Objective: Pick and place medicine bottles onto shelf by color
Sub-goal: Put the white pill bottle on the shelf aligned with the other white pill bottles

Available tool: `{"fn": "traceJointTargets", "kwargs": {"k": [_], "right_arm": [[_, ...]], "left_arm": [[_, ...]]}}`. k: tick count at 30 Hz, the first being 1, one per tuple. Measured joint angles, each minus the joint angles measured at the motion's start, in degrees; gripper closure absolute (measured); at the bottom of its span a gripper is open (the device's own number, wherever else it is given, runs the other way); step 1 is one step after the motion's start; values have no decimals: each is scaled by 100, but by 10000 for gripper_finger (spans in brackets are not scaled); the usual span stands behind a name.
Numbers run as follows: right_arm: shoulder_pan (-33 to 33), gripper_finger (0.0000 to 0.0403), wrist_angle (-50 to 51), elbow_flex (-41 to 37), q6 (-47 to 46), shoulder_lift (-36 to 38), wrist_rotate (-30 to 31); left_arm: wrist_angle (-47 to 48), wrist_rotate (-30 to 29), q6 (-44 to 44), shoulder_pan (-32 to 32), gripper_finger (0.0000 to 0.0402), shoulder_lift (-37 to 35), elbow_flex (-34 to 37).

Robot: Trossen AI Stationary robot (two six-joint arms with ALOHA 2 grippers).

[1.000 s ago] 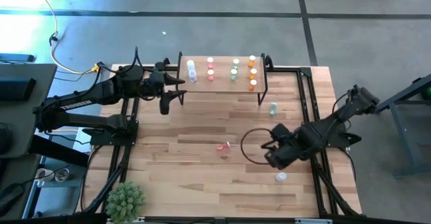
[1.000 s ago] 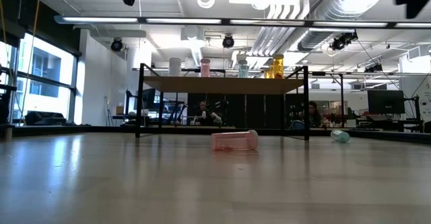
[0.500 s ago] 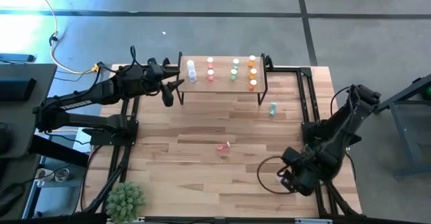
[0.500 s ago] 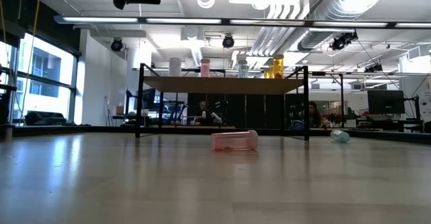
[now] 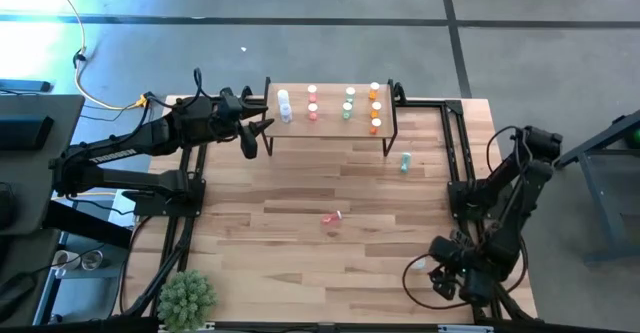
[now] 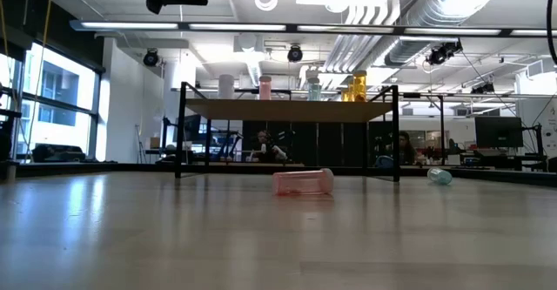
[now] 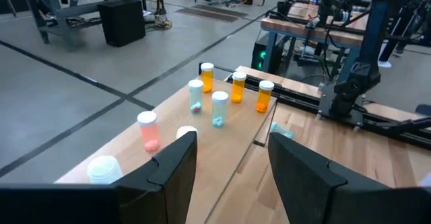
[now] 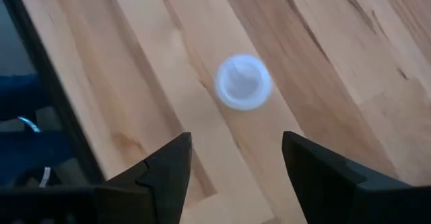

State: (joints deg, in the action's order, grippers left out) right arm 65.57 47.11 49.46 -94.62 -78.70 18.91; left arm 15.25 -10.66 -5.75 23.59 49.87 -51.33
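Wooden tabletop (image 5: 300,273), my stock: shelf (image 5: 330,123) at twelve o'clock holds colour-sorted medicine bottles (image 5: 375,106). Right gripper (image 8: 232,173), fingers apart, hangs above white bottle (image 8: 243,81) at five o'clock, apparently for pickup. Left gripper (image 7: 229,163), apart, empty, waits beside shelf.

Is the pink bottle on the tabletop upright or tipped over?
Tipped over: the pink bottle lies on its side on the table, in front of the shelf.

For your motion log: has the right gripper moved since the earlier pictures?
Yes. The right gripper moved away from the shelf, toward the table's near right corner.
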Motion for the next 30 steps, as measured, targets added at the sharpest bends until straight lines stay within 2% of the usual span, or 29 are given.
{"fn": "traceJointTargets", "kwargs": {"k": [8,14,19,24,30], "right_arm": [[367,181,-263,-530,-65,0,590],[548,181,-1027,-1067,82,0,909],[692,181,-1662,-1475,130,-2,1192],[725,181,-2257,-1795,405,-4,1305],[725,181,-2467,-1899,869,-7,1623]], "left_arm": [[28,1,-7,0,229,0,0],[129,122,-32,0,229,0,0],[167,316,-580,-2,229,0,0],[168,306,-761,-4,229,1,-1],[166,269,-982,-2,229,0,0]]}}
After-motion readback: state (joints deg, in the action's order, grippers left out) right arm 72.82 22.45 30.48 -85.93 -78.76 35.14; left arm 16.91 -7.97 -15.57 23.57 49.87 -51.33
